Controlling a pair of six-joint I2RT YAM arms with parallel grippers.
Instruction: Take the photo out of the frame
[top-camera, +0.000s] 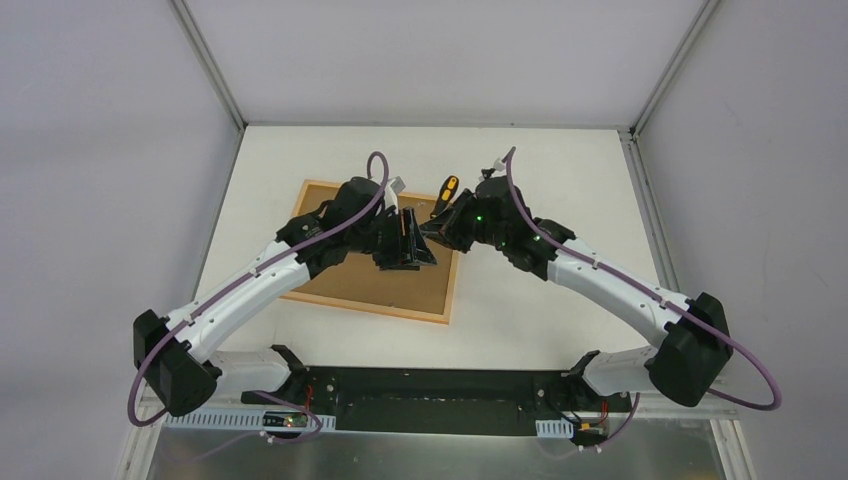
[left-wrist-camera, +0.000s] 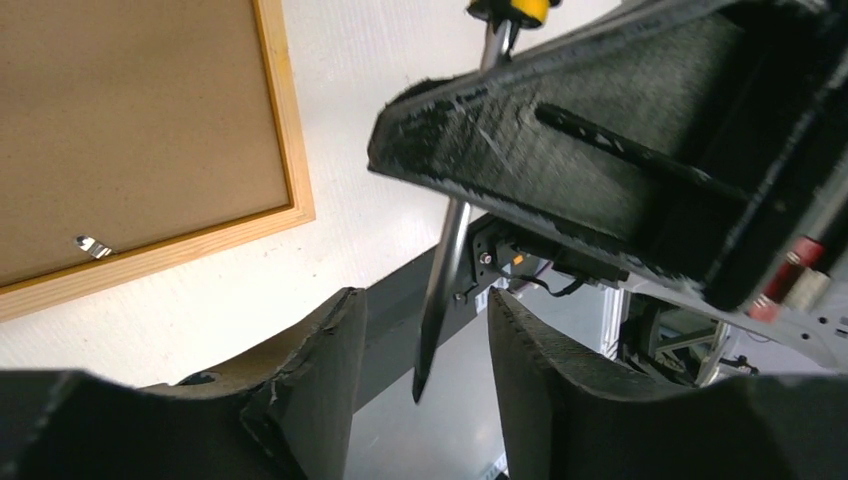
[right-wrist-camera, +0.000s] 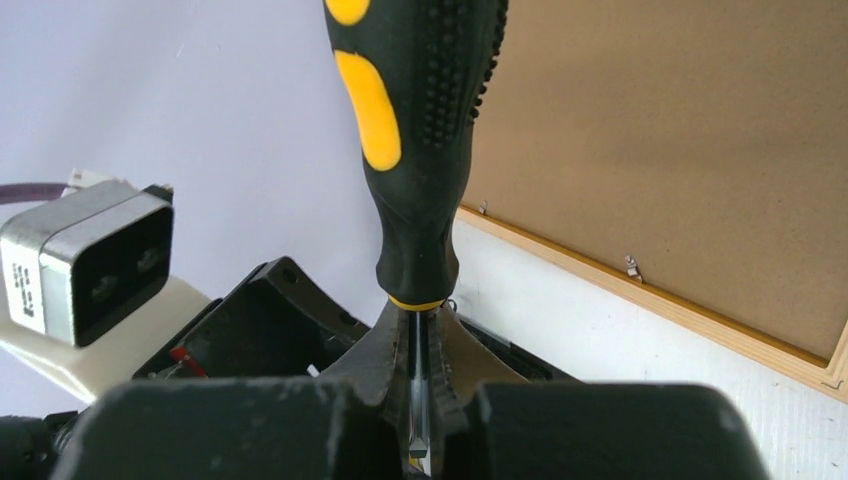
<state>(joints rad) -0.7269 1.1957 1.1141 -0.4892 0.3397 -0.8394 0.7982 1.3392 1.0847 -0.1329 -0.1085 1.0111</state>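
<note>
Right gripper (right-wrist-camera: 418, 350) is clamped tight on the screwdriver (right-wrist-camera: 420, 150), pinching the steel shaft just under the black-and-yellow handle. The handle points to about 12 o'clock in the overhead view. Left gripper (left-wrist-camera: 425, 335) comes in from 9 o'clock, jaws half-spread with the blade hanging between them and, as far as I can see, touching neither finger.

The frame (top-camera: 370, 308) lies face down on the table at 11 o'clock from the arm bases. Its pale wood edge and brown backing board (left-wrist-camera: 130, 120) face up, with a small metal tab (left-wrist-camera: 92, 245) holding the board in. The photo is hidden beneath.

This looks like a tool handover. The left should pinch the shaft squarely and leave the tip free for prying tabs. The right should let go only once that grip is firm, or the screwdriver could tilt or drop onto the board.
</note>
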